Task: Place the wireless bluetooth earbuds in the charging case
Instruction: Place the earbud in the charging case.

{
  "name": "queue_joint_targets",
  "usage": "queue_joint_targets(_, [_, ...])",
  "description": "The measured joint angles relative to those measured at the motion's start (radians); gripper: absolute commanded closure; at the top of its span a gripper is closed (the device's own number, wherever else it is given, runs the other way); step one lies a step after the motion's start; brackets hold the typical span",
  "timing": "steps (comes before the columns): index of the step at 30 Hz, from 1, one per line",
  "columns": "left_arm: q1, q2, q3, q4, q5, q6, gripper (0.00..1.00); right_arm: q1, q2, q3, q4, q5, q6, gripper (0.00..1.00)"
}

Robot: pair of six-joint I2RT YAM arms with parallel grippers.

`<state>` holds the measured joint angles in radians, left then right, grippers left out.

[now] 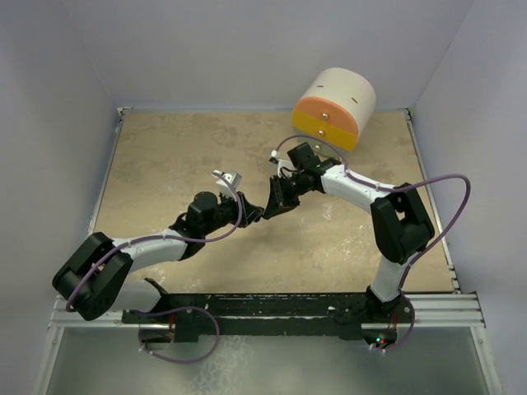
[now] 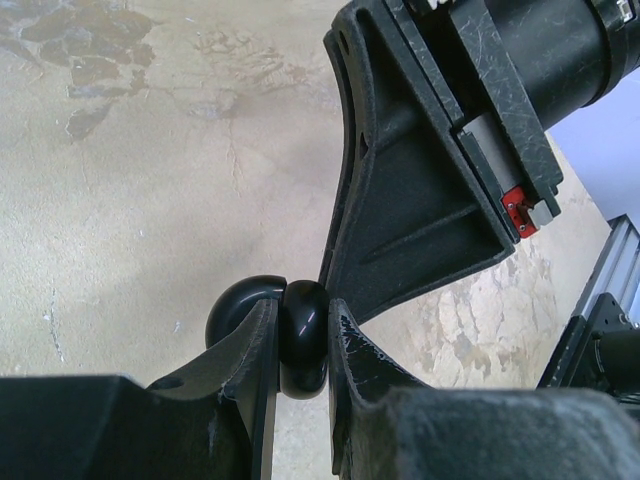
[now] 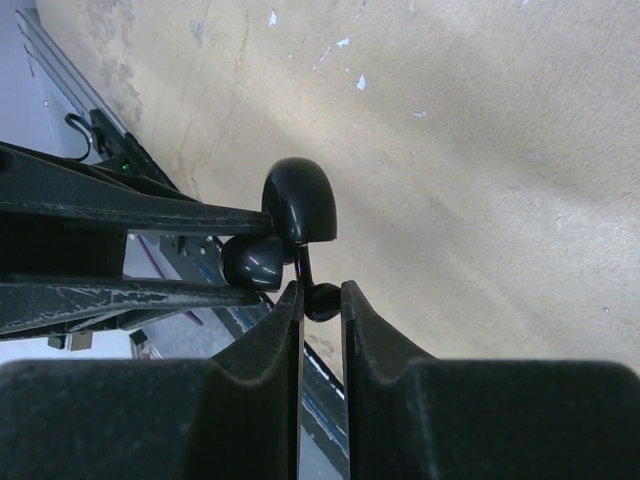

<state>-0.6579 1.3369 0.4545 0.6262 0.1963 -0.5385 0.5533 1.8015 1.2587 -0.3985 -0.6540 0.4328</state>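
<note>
The left gripper (image 2: 302,310) is clamped on the round black charging case (image 2: 302,352). The right gripper (image 3: 320,288) pinches a black earbud (image 3: 322,303), whose stem touches the case. They meet above the middle of the table (image 1: 165,164), well apart from its edges, the walls and the orange-faced drum (image 1: 333,107) at the far edge.

Table top (image 1: 165,164): beige, mottled brown stone-look blotches. Walls (image 1: 49,82): pale lilac-grey. Drum (image 1: 338,99) far right: cream body, orange-and-yellow face. Left arm (image 1: 148,247), right arm (image 1: 358,189): white links, black joints, purple cables (image 1: 445,185). Left gripper (image 2: 303,320), right gripper (image 3: 320,285): matte black; red tab (image 2: 515,208) on the right one. Case (image 2: 240,300), earbud (image 3: 322,302): glossy black. Near rail (image 1: 461,309): silver.
</note>
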Motion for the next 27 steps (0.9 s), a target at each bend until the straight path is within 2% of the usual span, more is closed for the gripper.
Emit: queue_joint_targets(27, [-0.005, -0.007, 0.006, -0.016, 0.002, 0.0, 1.0, -0.004, -0.008, -0.041, 0.012, 0.003, 0.0, 1.0])
